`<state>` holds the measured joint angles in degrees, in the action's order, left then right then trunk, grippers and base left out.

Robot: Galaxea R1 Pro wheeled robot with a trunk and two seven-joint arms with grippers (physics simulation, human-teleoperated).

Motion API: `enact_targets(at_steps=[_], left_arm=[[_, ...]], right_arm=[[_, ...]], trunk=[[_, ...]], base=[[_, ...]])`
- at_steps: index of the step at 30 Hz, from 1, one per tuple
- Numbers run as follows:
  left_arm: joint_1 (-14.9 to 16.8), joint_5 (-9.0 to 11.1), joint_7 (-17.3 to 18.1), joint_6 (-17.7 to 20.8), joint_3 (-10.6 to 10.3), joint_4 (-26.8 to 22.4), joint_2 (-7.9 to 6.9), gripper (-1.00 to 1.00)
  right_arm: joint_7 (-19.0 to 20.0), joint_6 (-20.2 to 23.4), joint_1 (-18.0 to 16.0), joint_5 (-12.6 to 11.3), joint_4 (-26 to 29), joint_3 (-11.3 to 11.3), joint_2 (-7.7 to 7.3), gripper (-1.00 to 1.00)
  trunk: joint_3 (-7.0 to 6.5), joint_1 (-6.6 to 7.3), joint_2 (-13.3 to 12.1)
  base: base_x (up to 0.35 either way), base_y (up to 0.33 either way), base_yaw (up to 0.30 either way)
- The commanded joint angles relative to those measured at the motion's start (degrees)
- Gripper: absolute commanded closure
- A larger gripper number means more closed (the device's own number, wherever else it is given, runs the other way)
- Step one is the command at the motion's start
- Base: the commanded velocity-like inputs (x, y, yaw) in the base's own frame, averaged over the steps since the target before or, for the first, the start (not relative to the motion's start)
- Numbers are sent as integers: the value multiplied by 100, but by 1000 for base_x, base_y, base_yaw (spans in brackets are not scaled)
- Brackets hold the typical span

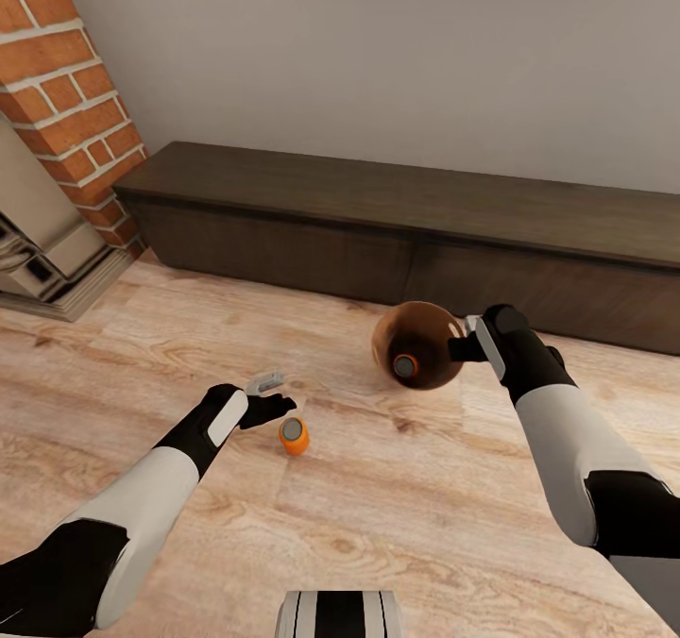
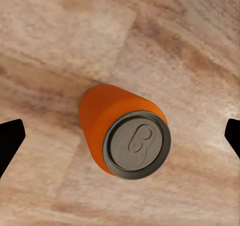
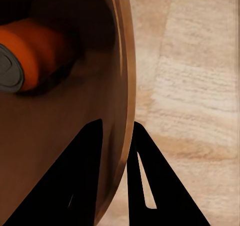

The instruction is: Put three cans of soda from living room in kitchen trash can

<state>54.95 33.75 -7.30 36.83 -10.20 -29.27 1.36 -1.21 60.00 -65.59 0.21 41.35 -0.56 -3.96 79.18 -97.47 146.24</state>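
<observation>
An orange can of soda (image 1: pixel 294 435) stands upright on the pale wood floor, silver top up. My left gripper (image 1: pixel 276 395) hovers just beside and above it, open. In the left wrist view the can (image 2: pixel 125 136) sits between the two wide-apart fingertips (image 2: pixel 10 141). My right gripper (image 1: pixel 469 345) is shut on the rim of the copper-brown trash can (image 1: pixel 425 336), holding it tilted above the floor. A second orange can (image 1: pixel 406 366) lies inside it, also seen in the right wrist view (image 3: pixel 40 60) behind the pinched rim (image 3: pixel 122 85). The dark blue can is out of view.
A long low dark wooden cabinet (image 1: pixel 425 232) runs along the grey wall ahead. A brick fireplace (image 1: pixel 57 81) with a grey hearth (image 1: pixel 57 289) stands at the far left. Open wood floor lies around both arms.
</observation>
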Motion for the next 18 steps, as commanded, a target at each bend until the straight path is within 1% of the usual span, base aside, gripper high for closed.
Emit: enact_targets(at_steps=[1,8,15,18], left_arm=[[0,0,0,0,0,0,1,-100],[0,0,0,-5,0,0,4,-100],[0,-2,0,-8,0,2,9,-100],[0,-5,0,-9,0,6,20,-100]], right_arm=[[24,0,-17,-73,0,3,1,100],[24,0,-162,-69,11,3,13,100],[24,0,-234,-72,50,3,22,100],[25,0,-258,-69,73,-1,59,100]], trunk=[[0,1,0],[0,1,0],[0,1,0],[66,-7,4]], base=[[0,0,0],[0,0,0],[0,0,0],[0,0,0]])
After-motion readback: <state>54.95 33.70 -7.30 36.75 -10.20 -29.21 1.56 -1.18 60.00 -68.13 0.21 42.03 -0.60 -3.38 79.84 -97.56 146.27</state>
